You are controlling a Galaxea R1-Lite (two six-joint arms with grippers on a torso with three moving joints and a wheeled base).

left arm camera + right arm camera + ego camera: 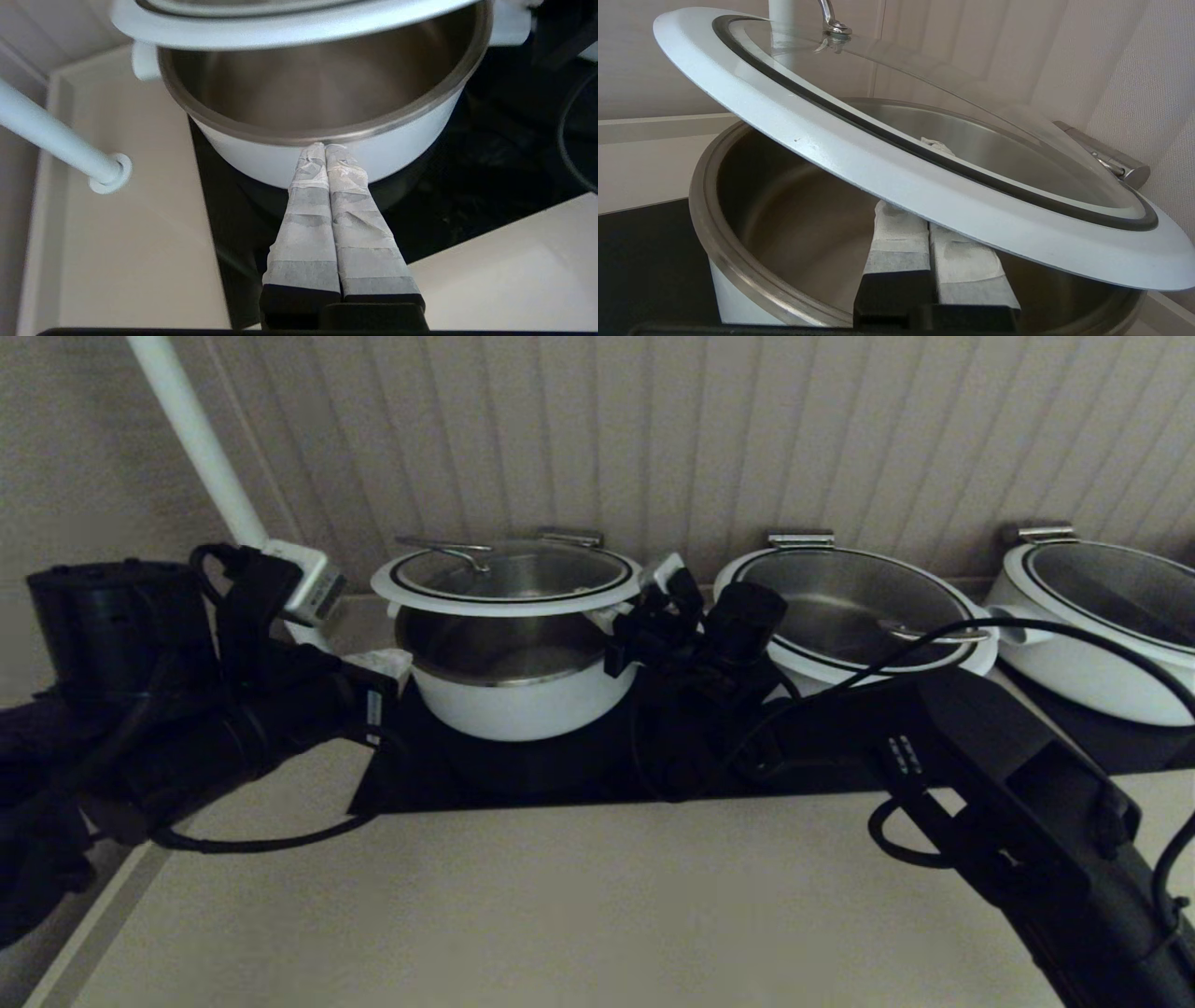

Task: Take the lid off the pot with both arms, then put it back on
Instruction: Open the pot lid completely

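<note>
Right gripper (930,233), fingers pressed together with nothing between them, sits under the lid's (509,577) white ring on the side nearest it, propping that edge up from below. Lid hangs above the pot (516,683), clear gap over the rim, and looks tilted in the right wrist view. Left gripper (325,148) also pinched closed and empty, tips just at the pot's outer wall and steel rim, lid edge above it; contact with the lid not visible. Pot stands on a black mat (579,775), right ahead of both grippers.

Judged: mid-lift. Do it well by raising both sides evenly so the glass stays level; nothing clamps the ring, so a tilt could slide it off.

Room: wall (709,439) close behind the lid, white pole (201,443) just beyond the left gripper, 2nd pot (854,607) close beside the right arm. Open space is straight up only.
</note>
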